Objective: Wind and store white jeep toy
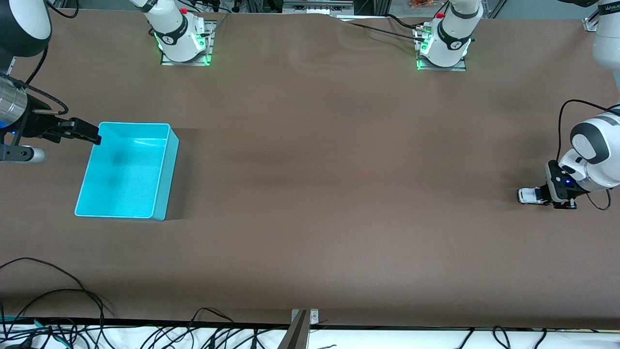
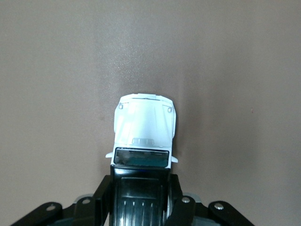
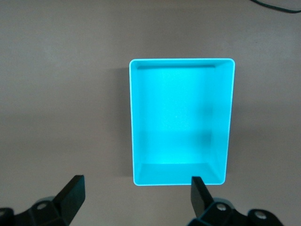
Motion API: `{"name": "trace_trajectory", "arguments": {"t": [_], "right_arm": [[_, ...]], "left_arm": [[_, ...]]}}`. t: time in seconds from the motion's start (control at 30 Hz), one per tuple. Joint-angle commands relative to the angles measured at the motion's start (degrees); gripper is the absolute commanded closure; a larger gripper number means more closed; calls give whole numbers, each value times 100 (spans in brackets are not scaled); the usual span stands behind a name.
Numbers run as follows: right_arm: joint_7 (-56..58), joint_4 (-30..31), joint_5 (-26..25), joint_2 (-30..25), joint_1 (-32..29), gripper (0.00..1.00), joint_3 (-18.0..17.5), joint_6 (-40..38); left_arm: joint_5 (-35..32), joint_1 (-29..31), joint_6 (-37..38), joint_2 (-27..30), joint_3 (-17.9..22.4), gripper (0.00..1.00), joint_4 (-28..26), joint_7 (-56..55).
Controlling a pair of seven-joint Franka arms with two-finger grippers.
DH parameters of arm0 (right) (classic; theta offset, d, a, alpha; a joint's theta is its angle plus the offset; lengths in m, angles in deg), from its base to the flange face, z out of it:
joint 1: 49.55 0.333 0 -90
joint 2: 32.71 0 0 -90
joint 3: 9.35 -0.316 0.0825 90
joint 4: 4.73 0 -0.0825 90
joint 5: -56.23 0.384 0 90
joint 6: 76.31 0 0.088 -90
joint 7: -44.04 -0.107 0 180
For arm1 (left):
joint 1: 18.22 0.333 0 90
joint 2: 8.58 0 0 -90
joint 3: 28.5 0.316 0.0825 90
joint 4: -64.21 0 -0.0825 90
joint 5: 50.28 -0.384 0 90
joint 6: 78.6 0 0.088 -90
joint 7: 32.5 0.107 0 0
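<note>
L gripper (image 1: 545, 195) clamps jeep (image 1: 529, 195) at table's 3 o'clock, nose pointing to 9, toward bin (image 1: 162, 169); R gripper (image 1: 89, 135), jaws wide, waits over bin's rim.

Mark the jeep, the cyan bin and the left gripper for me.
white jeep toy (image 2: 146, 125): left wrist view, on its white hood.
cyan bin (image 1: 167, 160): front view, on its side wall toward the left arm's end.
left gripper (image 2: 141, 188): left wrist view, shut on the jeep's black roof.
</note>
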Motion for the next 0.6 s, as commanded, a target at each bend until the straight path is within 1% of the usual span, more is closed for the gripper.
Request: {"name": "trace_trajectory", "arguments": {"t": [0.0,0.03,0.1,0.13,0.17,0.2,0.23,0.27,0.3,0.4,0.57], "right_arm": [[15,154,99,-145,22,0,29,37],[15,154,116,-145,22,0,38,37],[15,154,116,-145,22,0,29,37],[15,154,116,-145,22,0,29,37],[15,154,116,-145,22,0,29,37],[15,154,116,-145,22,0,38,37],[15,154,116,-145,22,0,29,37],[15,154,116,-145,22,0,29,37],[15,154,116,-145,22,0,29,37],[15,154,116,-145,22,0,29,37],[15,154,116,-145,22,0,29,37]], "left_arm": [[-111,97,-94,-626,-7,100,211,215],[-103,97,-94,-626,-7,86,237,215],[-103,106,-94,-626,-7,80,237,215],[-103,106,-85,-626,-7,76,237,215],[-103,106,-85,-626,-7,70,237,215],[-103,106,-85,-626,-7,60,237,206],[-94,106,-68,-626,-7,37,237,206],[-76,115,-50,-626,-7,6,237,206],[-59,123,-24,-626,-7,0,237,206],[-50,89,20,-530,-7,0,246,189],[-50,97,310,-424,-77,0,290,197]]}}
